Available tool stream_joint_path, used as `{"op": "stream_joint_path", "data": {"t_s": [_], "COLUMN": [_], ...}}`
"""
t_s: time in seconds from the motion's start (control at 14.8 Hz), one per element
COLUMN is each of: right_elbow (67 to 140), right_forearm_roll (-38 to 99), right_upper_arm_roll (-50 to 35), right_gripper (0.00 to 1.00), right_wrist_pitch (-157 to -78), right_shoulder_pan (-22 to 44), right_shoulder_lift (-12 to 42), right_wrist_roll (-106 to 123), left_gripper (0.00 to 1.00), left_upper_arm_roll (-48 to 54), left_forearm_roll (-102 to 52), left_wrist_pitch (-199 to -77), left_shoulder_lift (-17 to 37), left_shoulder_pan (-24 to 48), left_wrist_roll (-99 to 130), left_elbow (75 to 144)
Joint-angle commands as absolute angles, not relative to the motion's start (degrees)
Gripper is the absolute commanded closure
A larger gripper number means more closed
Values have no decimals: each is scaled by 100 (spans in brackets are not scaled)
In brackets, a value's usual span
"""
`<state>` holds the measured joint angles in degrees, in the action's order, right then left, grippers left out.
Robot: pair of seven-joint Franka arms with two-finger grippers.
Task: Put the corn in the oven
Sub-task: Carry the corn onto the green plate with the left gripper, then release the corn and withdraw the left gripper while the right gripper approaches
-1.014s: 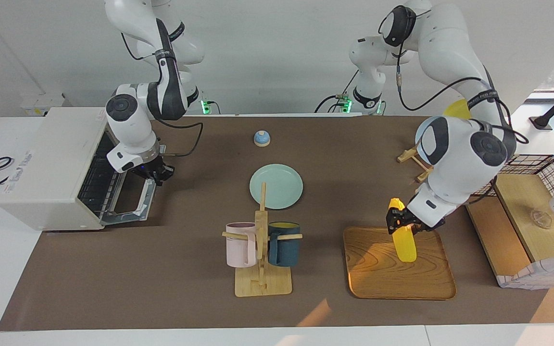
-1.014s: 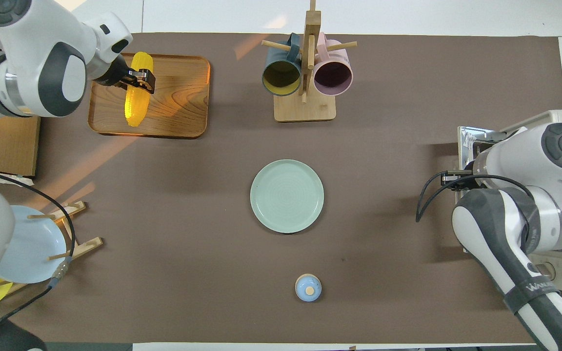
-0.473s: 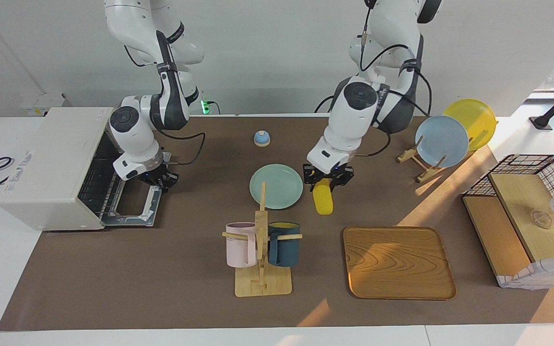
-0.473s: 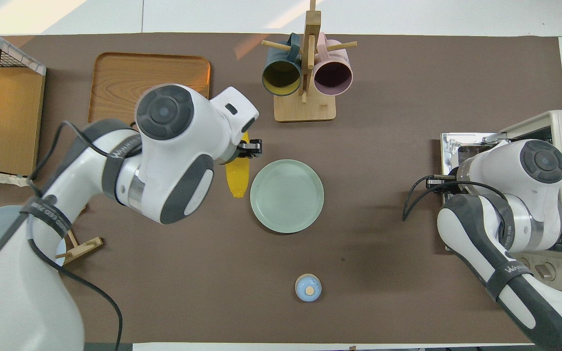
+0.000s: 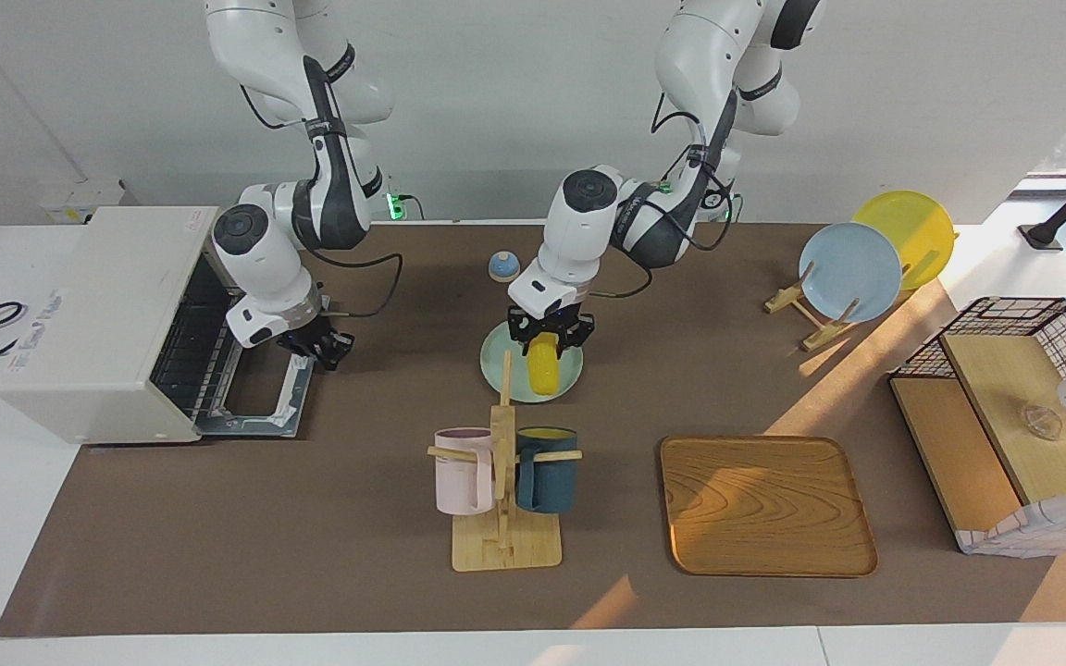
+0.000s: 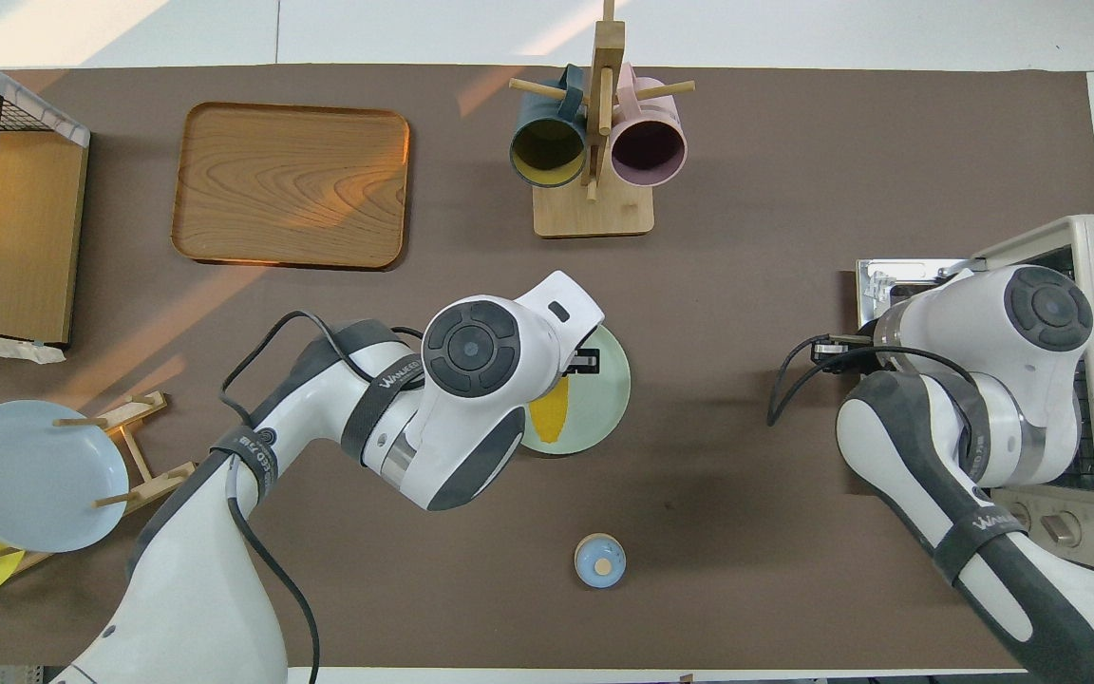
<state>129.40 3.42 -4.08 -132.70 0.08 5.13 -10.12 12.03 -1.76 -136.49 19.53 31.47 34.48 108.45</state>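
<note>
One left end effector (image 5: 549,335) gripping corn (image 5: 543,366), over plate (image 5: 566,387)

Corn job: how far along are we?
Done: the oven door is down, with the right end effector over it. In hand: the left end effector holds the corn above the green plate. Left: getting it into the oven.

Yellow corn (image 5: 543,365) hangs level, seemingly off the table; white oven (image 5: 103,324) stands with door dropped open.
</note>
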Motion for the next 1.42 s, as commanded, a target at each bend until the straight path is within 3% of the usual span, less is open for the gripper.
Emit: {"op": "stream_joint_path", "data": {"t_s": [0.0, 0.07, 0.14, 0.2, 0.61, 0.95, 1.28, 1.35], "right_elbow": [12237, 12026, 11736, 11464, 11250, 11005, 9732, 9373], "right_forearm_roll": [475, 466, 466, 457, 448, 413, 142, 10], "right_upper_arm_roll": [-396, -396, -396, -404, -413, -413, -413, -413], "right_gripper": [16, 0, 0, 0, 0, 0, 0, 0], "right_wrist_pitch": [-12484, -12254, -11991, -11684, -11373, -11399, -11232, -11250], "right_shoulder_pan": [105, 105, 105, 114, 132, 965, 2485, 2922], "right_shoulder_lift": [501, 466, 475, 509, 501, 527, 1492, 1929], "right_wrist_roll": [-1064, -1020, -985, -976, -976, -1684, -3890, -4424], "left_gripper": [100, 100, 81, 2, 0, 0, 0, 0], "left_upper_arm_roll": [1081, 1081, 1081, 1081, 1046, 1046, 1037, 1037], "left_forearm_roll": [-237, -229, -229, -220, -220, 61, 79, 79], "left_wrist_pitch": [-13834, -13799, -13781, -13773, -12966, -11604, -10532, -10286], "left_shoulder_lift": [1969, 1969, 1969, 1960, 1408, 1221, 1160, 1091], "left_shoulder_pan": [3217, 3217, 3217, 3217, 2797, 1593, 511, 371], "left_wrist_roll": [3428, 3410, 3410, 3428, 3331, 2947, 1523, 1312], "left_elbow": [10951, 10951, 10951, 10951, 10759, 9671, 8957, 8852]}}
